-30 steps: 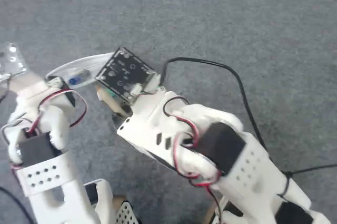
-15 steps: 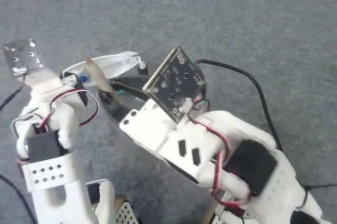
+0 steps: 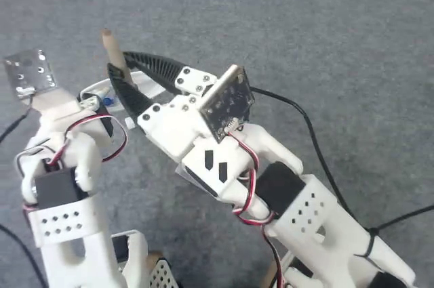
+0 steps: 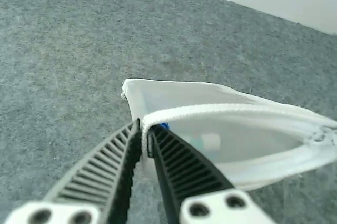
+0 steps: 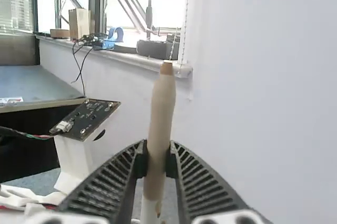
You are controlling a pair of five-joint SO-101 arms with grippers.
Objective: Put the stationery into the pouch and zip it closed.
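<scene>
**Left wrist view.** The left gripper (image 4: 143, 127) is pinching the rim of the pouch (image 4: 226, 108), jaws closed on the fabric. The pouch is held above the table (image 4: 52, 50) with its mouth gaping open away from the pinch. A blue item (image 4: 163, 126) is showing through the wall, already inside.

**Right wrist view.** The right gripper (image 5: 155, 150) is clamping a pencil (image 5: 160, 103) at mid-length. The pencil's long axis is running across the fingers and projecting above their tips. This view is facing the room, so it is giving no bearing on the pouch.

**High view.** This view is supplying the missing relation. The right gripper is standing raised, with the pencil near upright. The pouch is held below it, toward the left arm, though arm parts are probably hiding most of it. The right arm is the one placed to insert. The insertion is likely calling for tipping the pencil down until its axis is lining up with the open mouth.
</scene>
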